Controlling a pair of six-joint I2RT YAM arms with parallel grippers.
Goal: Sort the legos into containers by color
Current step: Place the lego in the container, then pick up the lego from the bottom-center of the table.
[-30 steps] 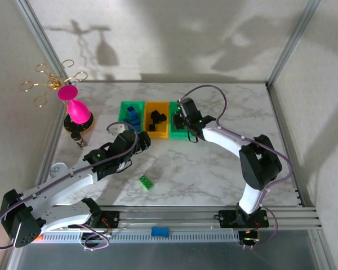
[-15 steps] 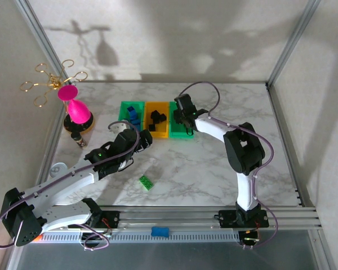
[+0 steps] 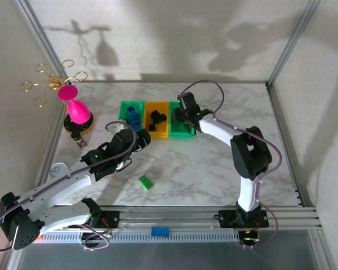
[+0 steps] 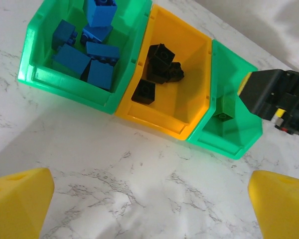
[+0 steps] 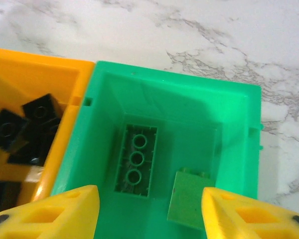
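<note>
While the right hand point(image 5: 150, 213) hangs over the right green bin point(image 5: 229, 99), its yellow fingers point(image 5: 65, 209) stand apart with nothing pinched between them, one at 7 o'clock and one at 5 o'clock in the right wrist view. Below the gap, on the bin floor, a green brick point(image 5: 136, 159) lies with its hollow underside up, three round tubes showing, and a second green piece point(image 5: 187, 199) lies just beside it at 4 o'clock, apart from both fingers. Touching this bin at 9 o'clock is the orange bin point(image 4: 189, 55), which holds a small heap of black bricks point(image 4: 159, 64), and beyond that, joined in the same row, sits the left green bin point(image 4: 35, 74) with several blue bricks point(image 4: 89, 55) piled inside. Where the left hand point(image 4: 149, 204) hovers above the marble table point(image 3: 214, 174), at about 6 o'clock from the bins, its jaws are spread wide and empty, the two yellow tips showing at the bottom corners of the left wrist view. From above, a flat green plate point(image 3: 146, 183) lies alone on the table at 6 o'clock from the left hand, well apart from the bins. Off at 9 o'clock from the row, a pink goblet point(image 3: 76, 109) stands near the table's left edge, with a gold wire stand point(image 3: 48, 81) just behind it at 11 o'clock.
</note>
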